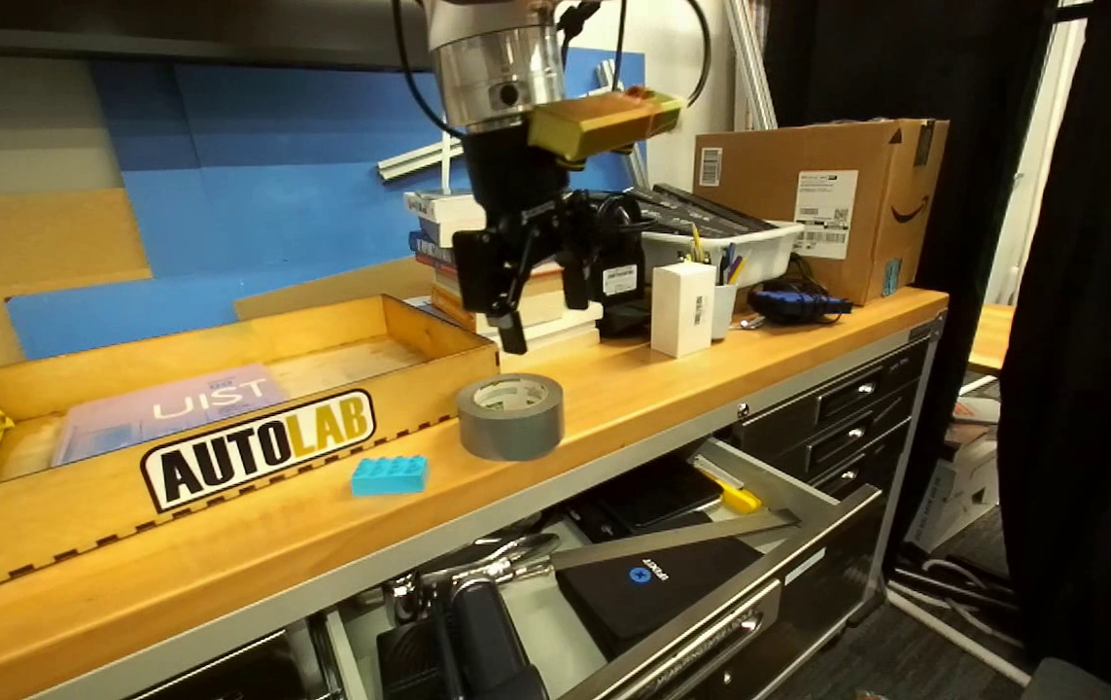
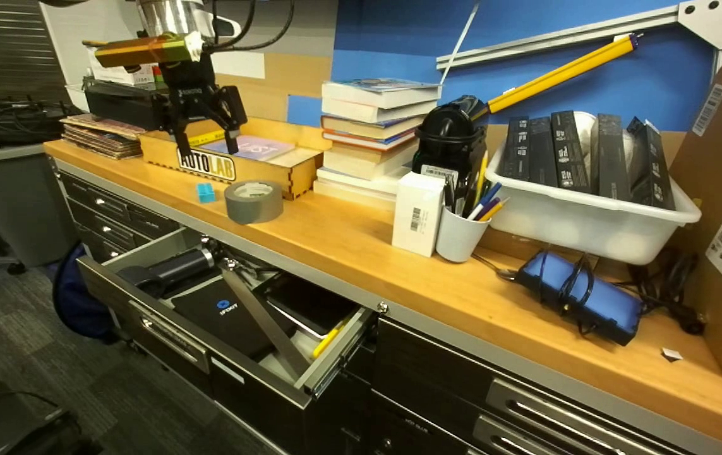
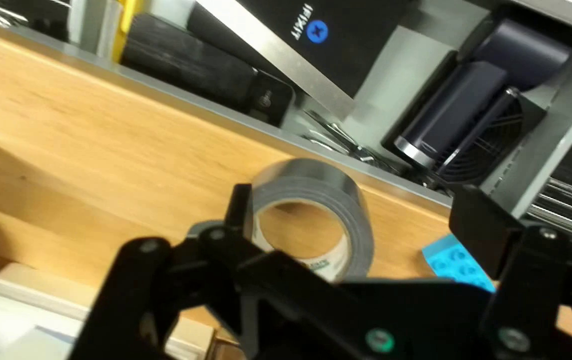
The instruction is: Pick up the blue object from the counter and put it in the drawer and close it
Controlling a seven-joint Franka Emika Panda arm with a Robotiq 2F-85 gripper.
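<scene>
In an exterior view, seeing the black two-fingered gripper hanging with fingers spread above the light-brown wooden counter. Below the hand, finding the blue rectangular studded brick lying near the grey round tape roll. In an exterior view, noticing the dark metal drawer standing open, lower than the hand. In wrist view, seeing the brick partly behind one fingertip.

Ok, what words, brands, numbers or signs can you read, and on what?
"AUTOLAB": sticker on the wooden tray.
"UIST": lilac booklet in that tray.
"IFIXIT" plus blue logo: black case in the drawer.
Smile-arrow sign: cardboard box.
Too small or blurred: box label, tape core, remaining print. No readable numbers.
</scene>
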